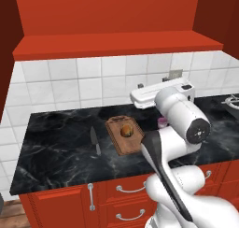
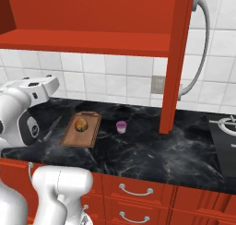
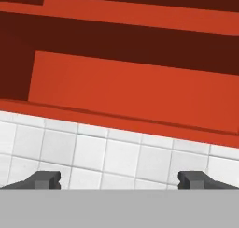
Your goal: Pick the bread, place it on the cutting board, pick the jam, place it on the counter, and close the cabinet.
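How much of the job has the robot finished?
Two parts look done: the bread sits on the cutting board, and the jam stands on the counter beside the board. The gripper holds nothing, its fingers spread wide and pointing up at the cabinet over the white wall tiles. What's left is closing the cabinet, whose door stands open.

The open cabinet door [image 2: 177,58] juts over the counter [image 2: 152,155] at three o'clock of the jam [image 2: 121,126]. Bare marble lies between the jam and the cutting board [image 2: 83,129]; a knife [image 1: 94,141] lies at the board's nine o'clock.
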You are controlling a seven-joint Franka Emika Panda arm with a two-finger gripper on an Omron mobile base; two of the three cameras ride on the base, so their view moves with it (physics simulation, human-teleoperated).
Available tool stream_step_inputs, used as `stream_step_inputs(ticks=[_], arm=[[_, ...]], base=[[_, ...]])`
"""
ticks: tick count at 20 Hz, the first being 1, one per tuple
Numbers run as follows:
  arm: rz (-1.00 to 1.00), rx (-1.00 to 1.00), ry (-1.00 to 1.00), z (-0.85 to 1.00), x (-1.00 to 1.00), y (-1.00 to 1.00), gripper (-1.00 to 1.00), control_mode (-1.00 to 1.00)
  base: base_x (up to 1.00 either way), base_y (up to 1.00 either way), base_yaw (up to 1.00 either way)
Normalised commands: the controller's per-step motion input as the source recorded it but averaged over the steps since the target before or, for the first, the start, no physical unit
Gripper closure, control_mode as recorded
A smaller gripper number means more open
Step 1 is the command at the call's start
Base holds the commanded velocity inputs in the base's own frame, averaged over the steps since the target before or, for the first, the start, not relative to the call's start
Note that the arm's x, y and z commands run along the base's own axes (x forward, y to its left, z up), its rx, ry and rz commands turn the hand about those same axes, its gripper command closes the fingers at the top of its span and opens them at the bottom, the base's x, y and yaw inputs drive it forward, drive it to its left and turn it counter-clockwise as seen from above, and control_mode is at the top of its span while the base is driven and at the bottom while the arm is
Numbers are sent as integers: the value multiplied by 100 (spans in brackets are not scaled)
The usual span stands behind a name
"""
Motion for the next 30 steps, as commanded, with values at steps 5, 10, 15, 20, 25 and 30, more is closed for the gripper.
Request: stream_step_inputs(ticks=[5, 10, 15, 20, 25, 30], arm=[[0, 0, 0, 31, -53, 0, -100, -100], [0, 0, -2, 20, -53, 0, -100, -100], [0, 0, -4, 22, -54, 0, -100, -100], [0, 0, -5, 19, -48, 0, -100, -100], [0, 0, -6, 15, -45, 0, -100, -100], [0, 0, -11, 14, -40, 0, -100, -100]], base=[[0, 0, 0], [0, 0, 0], [0, 0, 0], [0, 0, 0], [0, 0, 0], [0, 0, 0]])
